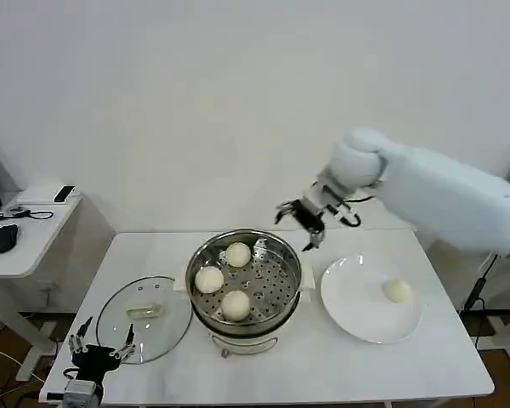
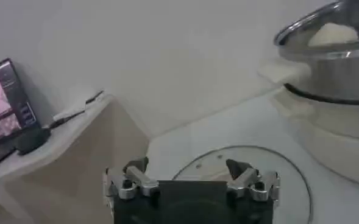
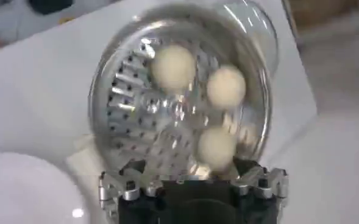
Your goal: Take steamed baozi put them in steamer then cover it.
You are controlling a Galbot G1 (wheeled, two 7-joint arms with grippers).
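The shiny steamer (image 1: 299, 270) stands mid-table on its white base and holds three steamed baozi (image 1: 238, 253) (image 1: 209, 279) (image 1: 235, 303). A fourth baozi (image 1: 398, 291) lies on the white plate (image 1: 353, 297) to the right. My right gripper (image 1: 300, 223) hovers open and empty above the steamer's back right rim; its wrist view looks down on the steamer (image 3: 106, 103) and the three baozi (image 3: 174, 66) (image 3: 226, 86) (image 3: 215, 147). The glass cover (image 1: 174, 327) lies flat left of the steamer. My left gripper (image 1: 101, 342) waits open at the front left corner, just before the cover (image 2: 289, 176).
A side table (image 1: 25, 246) at the left carries a black mouse (image 1: 2, 237) and a small device (image 1: 65, 193). A screen (image 2: 5, 103) shows on it in the left wrist view. The table's front edge runs close below the cover.
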